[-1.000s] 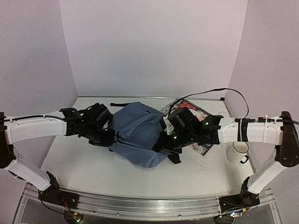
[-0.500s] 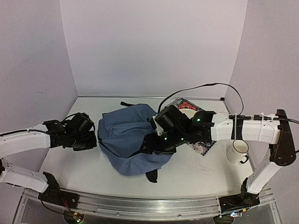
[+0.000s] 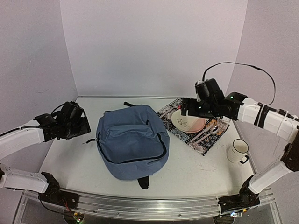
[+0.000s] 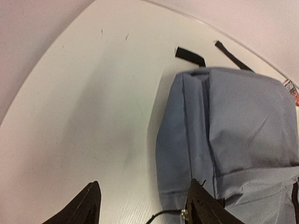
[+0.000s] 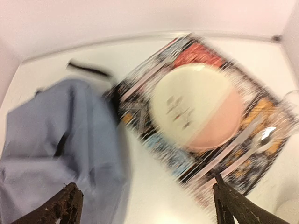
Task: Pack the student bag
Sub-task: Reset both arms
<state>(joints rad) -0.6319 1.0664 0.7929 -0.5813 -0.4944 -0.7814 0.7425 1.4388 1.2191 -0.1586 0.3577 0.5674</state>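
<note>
Your left gripper [image 3: 80, 126] hangs just above the table [image 3: 70, 158] with its jaws spread apart and nothing between them; in its wrist view the two dark fingers [image 4: 88, 207] frame bare white surface and, by the right finger, the edge of the bag. The student bag [image 3: 132, 140] lies just beyond those fingertips, on the side toward the other arm, close to them but not touching. From that wrist the bag [image 4: 233, 130] fills the right half of the view, its grey-blue fabric flat on the table, with two black strap ends [image 4: 189, 55] poking out past its far edge. Your right gripper [image 3: 184, 109] is raised well above the table, jaws wide apart and holding nothing. Its wrist view is blurred, but you can make out both fingers [image 5: 65, 207] at the bottom corners. Directly beneath and ahead of this gripper sits a patterned placemat [image 3: 202, 145] with a cream and pink plate [image 3: 187, 122] on it and a spoon [image 3: 206, 134] lying on the mat on the plate's outer side. The bag [image 5: 56, 140] is below and to the inner side of this gripper, its edge just beside the placemat's [image 5: 154, 140] corner. A white mug [image 3: 238, 150] stands on the table beyond the placemat's outer corner, well apart from the right gripper and nearer the arm's base.
</note>
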